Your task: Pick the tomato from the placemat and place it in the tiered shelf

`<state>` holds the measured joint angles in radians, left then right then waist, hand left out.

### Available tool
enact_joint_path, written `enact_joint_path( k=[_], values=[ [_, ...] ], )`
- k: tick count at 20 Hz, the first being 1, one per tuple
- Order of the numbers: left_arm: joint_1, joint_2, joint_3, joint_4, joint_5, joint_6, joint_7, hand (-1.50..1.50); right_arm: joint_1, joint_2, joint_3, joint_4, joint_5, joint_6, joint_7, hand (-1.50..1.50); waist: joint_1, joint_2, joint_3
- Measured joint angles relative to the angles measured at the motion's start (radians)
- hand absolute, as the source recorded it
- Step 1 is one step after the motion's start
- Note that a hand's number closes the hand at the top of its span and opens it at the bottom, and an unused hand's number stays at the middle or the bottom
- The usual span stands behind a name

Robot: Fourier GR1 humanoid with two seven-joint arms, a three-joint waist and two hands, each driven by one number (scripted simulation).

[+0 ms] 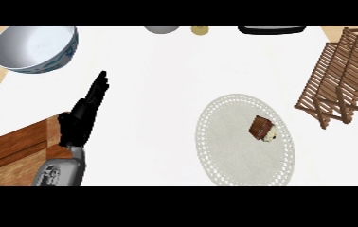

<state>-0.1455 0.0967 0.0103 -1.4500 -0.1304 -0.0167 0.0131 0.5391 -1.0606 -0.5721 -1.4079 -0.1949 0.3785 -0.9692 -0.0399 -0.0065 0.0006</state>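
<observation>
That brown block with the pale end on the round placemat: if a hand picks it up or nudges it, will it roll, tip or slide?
The brown block looks flat-sided and low, so it would probably slide rather than roll. It lies tilted across the placemat, so a nudge may turn it. Its short sides offer a hand little to close on. The left hand is open and well apart from it.

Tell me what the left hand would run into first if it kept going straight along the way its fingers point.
The left hand points up and slightly right across bare white counter. Nothing lies close ahead; the line passes right of the bowl and heads roughly toward the small grey object at the far edge, though height is unclear.
</observation>
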Motion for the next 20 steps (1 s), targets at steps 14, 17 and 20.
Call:
enact_joint_path(
  k=[14,17,20],
  values=[
    [-0.036,-0.02,-0.028,0.003,-0.013,-0.004,0.017,0.0,-0.163,-0.195,-0.127,0.267,-0.302,0.1,0.157,1.5,0.046,0.008,0.0],
    [-0.034,-0.033,-0.045,0.003,-0.029,0.006,0.017,0.0,-0.234,-0.233,-0.111,0.331,-0.331,0.113,0.195,1.5,0.054,0.009,0.001],
    [-0.046,-0.023,-0.031,0.025,-0.019,-0.006,0.001,0.0,-0.32,-0.254,-0.076,0.38,-0.34,0.109,0.229,1.5,0.058,0.011,0.0]
  ],
)
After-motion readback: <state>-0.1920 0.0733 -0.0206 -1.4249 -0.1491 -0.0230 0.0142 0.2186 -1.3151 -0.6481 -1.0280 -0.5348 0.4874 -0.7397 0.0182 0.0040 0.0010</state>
